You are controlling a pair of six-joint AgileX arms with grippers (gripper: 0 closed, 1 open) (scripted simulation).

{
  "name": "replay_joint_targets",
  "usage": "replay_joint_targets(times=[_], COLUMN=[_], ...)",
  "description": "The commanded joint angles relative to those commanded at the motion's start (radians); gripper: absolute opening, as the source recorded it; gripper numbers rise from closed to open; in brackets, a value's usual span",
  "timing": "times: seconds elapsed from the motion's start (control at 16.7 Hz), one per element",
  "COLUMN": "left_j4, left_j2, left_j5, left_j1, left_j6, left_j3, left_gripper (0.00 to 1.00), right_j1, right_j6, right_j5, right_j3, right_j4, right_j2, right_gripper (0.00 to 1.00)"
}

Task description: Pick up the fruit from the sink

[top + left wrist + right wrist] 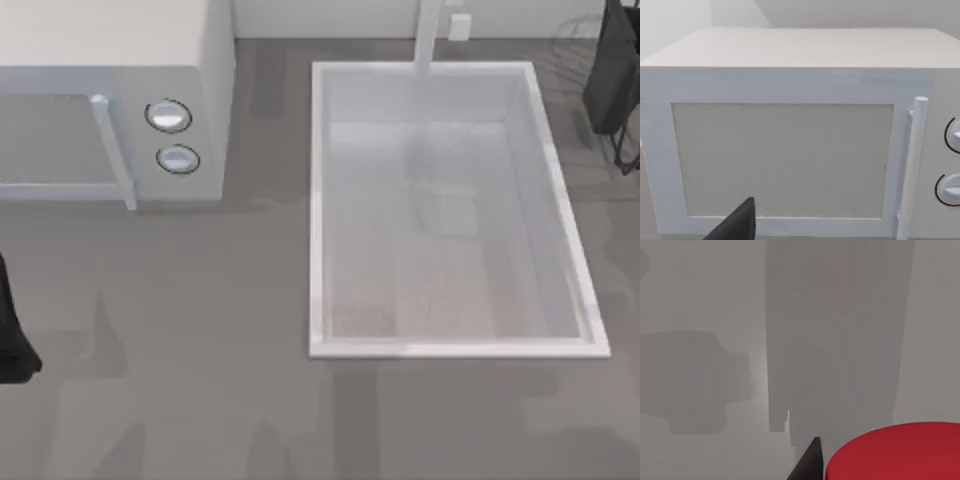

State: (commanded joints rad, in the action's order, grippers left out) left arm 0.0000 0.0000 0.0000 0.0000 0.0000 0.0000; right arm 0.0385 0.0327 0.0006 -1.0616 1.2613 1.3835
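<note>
The right gripper [812, 460] seems to hold the fruit [895, 452], finger state unclear; lift steadily, clear of the sink [318, 200].

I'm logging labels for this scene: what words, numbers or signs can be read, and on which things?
None: no readable text.
The microwave and its two knobs are unmarked.
The sink, the faucet and the red fruit are plain.

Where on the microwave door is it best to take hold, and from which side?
Grip the upright white bar handle near its middle, coming straight at the microwave's front. The bar is slim and stands off the door, probably leaving room to pinch it.
</note>
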Motion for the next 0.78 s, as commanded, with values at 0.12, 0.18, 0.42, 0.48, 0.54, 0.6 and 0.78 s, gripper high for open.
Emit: replay_joint_targets(times=[0.12, 0.18, 0.42, 0.48, 0.54, 0.6, 0.78], left_j4=[0.000, 0.000, 0.000, 0.000, 0.000, 0.000, 0.000], left_j2=[0.000, 0.000, 0.000, 0.000, 0.000, 0.000, 0.000], left_j5=[0.000, 0.000, 0.000, 0.000, 0.000, 0.000, 0.000], left_j1=[0.000, 0.000, 0.000, 0.000, 0.000, 0.000, 0.000], left_j6=[0.000, 0.000, 0.000, 0.000, 0.000, 0.000, 0.000], left_j3=[0.000, 0.000, 0.000, 0.000, 0.000, 0.000, 0.000], left_gripper=[1.00, 1.00, 1.00, 1.00, 1.00, 1.00, 1.00], right_j1=[0.000, -0.001, -0.001, -0.001, -0.001, -0.001, -0.001], right_j6=[-0.001, -0.002, -0.003, -0.003, -0.004, -0.004, -0.004], right_j5=[0.000, 0.000, 0.000, -0.001, -0.001, -0.001, -0.001], right_j3=[0.082, 0.126, 0.264, 0.276, 0.279, 0.279, 0.279], right_j4=[-0.116, -0.178, -0.334, -0.347, -0.349, -0.349, -0.349], right_j2=[0.016, 0.025, 0.055, 0.058, 0.058, 0.058, 0.058], right_gripper=[0.00, 0.00, 0.00, 0.00, 0.00, 0.00, 0.08])
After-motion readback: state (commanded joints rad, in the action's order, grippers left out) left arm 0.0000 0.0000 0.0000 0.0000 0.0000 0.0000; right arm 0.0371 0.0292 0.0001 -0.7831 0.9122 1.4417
